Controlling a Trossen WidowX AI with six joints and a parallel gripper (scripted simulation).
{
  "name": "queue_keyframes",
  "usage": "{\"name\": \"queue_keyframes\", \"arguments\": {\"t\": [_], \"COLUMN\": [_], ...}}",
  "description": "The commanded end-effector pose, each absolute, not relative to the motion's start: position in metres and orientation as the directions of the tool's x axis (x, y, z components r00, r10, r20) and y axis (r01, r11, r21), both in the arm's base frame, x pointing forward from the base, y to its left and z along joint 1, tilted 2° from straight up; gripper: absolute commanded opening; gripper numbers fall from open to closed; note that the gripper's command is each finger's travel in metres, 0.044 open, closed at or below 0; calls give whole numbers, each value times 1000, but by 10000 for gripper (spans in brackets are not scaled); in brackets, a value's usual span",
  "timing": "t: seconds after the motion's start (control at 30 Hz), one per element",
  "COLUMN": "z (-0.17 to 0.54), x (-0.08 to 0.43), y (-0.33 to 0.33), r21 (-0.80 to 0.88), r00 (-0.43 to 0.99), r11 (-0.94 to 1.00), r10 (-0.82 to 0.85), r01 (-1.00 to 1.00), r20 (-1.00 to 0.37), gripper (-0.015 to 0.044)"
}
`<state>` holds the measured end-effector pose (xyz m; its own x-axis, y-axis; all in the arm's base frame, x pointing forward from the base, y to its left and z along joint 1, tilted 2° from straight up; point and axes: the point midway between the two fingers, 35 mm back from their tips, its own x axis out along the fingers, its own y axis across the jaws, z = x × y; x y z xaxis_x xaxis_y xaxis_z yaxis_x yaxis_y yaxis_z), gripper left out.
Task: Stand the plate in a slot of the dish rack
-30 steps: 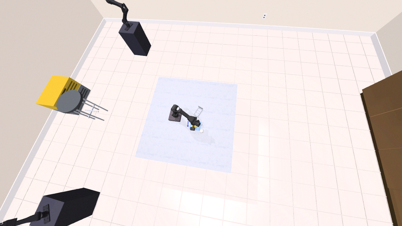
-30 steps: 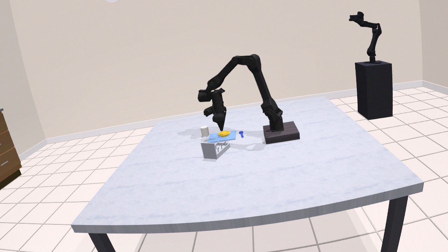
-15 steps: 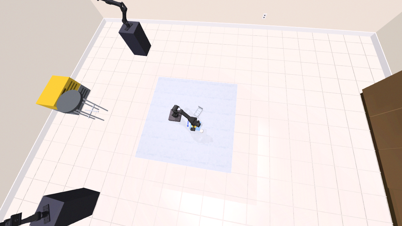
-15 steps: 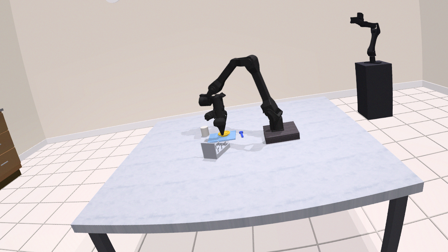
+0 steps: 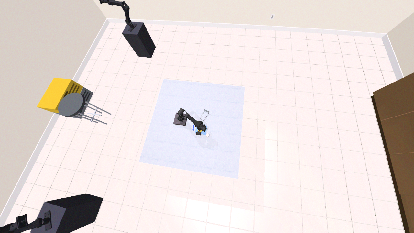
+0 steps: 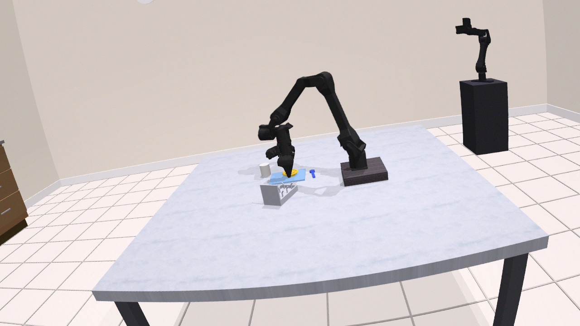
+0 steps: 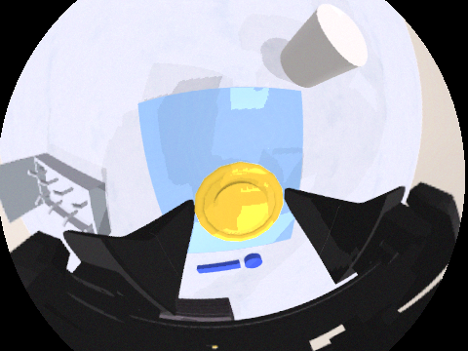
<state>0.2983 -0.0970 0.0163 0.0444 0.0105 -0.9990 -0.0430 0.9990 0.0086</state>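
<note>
Pale marbled worktop [image 6: 364, 227] carried blue mat [image 7: 195, 131] directly beneath fingers, white cup [image 7: 322, 49] beyond them, grey dish rack [image 6: 277, 194] off to one side, small blue tool [image 7: 229, 264] nearer wrist, arm's dark base [image 6: 364, 170].
</note>
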Motion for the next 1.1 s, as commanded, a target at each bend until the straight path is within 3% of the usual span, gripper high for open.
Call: {"name": "queue_keyframes", "arguments": {"t": [0.0,0.3,0.7,1.07], "z": [13,13,56,107], "x": [296,296,306,310], "y": [-96,-96,-100,-104], "r21": [16,16,16,15], "r00": [36,36,39,49], "r11": [999,999,999,999], "r10": [18,18,17,17], "r01": [-44,-44,-43,-33], "r20": [-999,-999,-999,-999], "gripper": [370,310,0,0]}}
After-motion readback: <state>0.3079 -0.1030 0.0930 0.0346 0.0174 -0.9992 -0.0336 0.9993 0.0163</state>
